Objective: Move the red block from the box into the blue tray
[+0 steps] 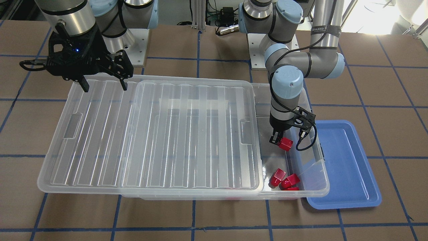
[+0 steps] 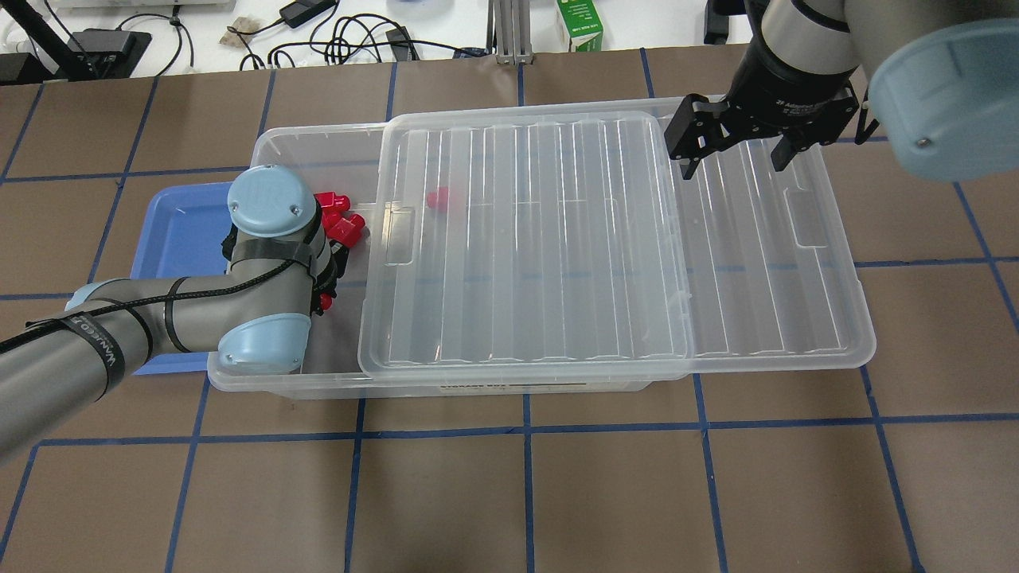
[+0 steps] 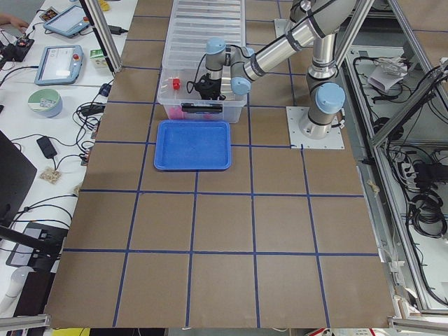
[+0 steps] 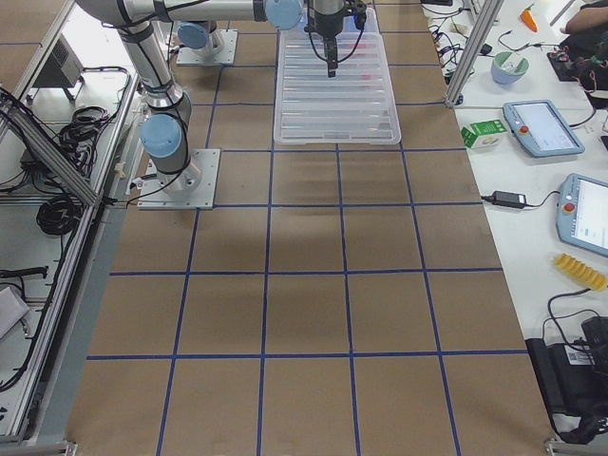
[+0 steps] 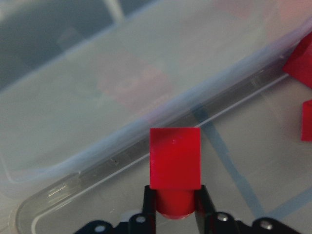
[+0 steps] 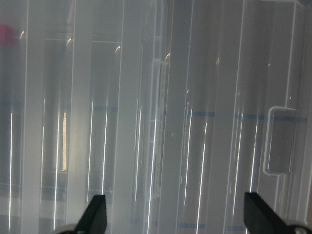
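My left gripper point(image 1: 278, 140) is shut on a red block point(image 1: 286, 144), held by its stud just above the floor of the box's point(image 1: 316, 187) uncovered end. The left wrist view shows the fingers point(image 5: 149, 207) clamping this block point(image 5: 174, 158) close to the box wall. Three loose red blocks point(image 1: 282, 180) lie in the box's corner, and another point(image 2: 438, 199) shows under the lid. The blue tray point(image 1: 346, 167) lies empty beside that end of the box. My right gripper point(image 1: 103, 85) is open and empty above the far end of the lid point(image 2: 525, 239).
The ribbed clear lid point(image 1: 190, 134) is slid toward my right and overhangs the box there. My left arm's wrist point(image 2: 267, 203) hangs over the open end and hides the held block from above. Brown table with blue tape lines surrounds the box.
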Motion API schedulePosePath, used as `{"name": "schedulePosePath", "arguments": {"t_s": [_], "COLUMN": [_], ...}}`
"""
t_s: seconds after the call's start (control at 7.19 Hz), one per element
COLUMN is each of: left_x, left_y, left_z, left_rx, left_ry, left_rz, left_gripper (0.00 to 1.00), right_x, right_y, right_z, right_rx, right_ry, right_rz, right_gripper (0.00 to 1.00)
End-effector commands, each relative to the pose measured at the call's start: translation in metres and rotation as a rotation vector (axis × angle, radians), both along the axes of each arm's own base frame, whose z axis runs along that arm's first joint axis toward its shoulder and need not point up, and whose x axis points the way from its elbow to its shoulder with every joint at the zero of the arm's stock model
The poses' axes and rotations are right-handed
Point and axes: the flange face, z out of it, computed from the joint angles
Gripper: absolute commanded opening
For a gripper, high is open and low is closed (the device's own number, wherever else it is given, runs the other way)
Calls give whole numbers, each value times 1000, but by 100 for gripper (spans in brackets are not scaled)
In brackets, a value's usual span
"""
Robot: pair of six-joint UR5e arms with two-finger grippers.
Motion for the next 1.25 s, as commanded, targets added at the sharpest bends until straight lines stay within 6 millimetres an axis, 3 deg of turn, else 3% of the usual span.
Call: {"name": "schedulePosePath", "arguments": {"t_s": [0.0,0.14,0.56,0.83,0.97,1.11], "left_x": [-2,-2,-11,4,23,82], "left_y": [4,2,-10,-12,-13,-22], "left_z": [31,57,165,207,212,209], "left_rx": [-24,-13,44,64,81,106], "left_ry": [2,3,90,65,54,53], "left_rz": [-30,-40,-78,-214,-279,-305], "left_gripper": [14,14,15,16,16,16], "right_x": [0,0,0,-2,-20,-67], "right_y": [0,0,0,-2,-9,-19], "right_z": [0,0,0,-2,-1,-1], "right_rx": [0,0,0,3,-6,-6], "right_ry": [0,0,0,-1,10,21], "right_rz": [0,0,2,5,50,52], "right_gripper": [100,100,100,100,100,100]}}
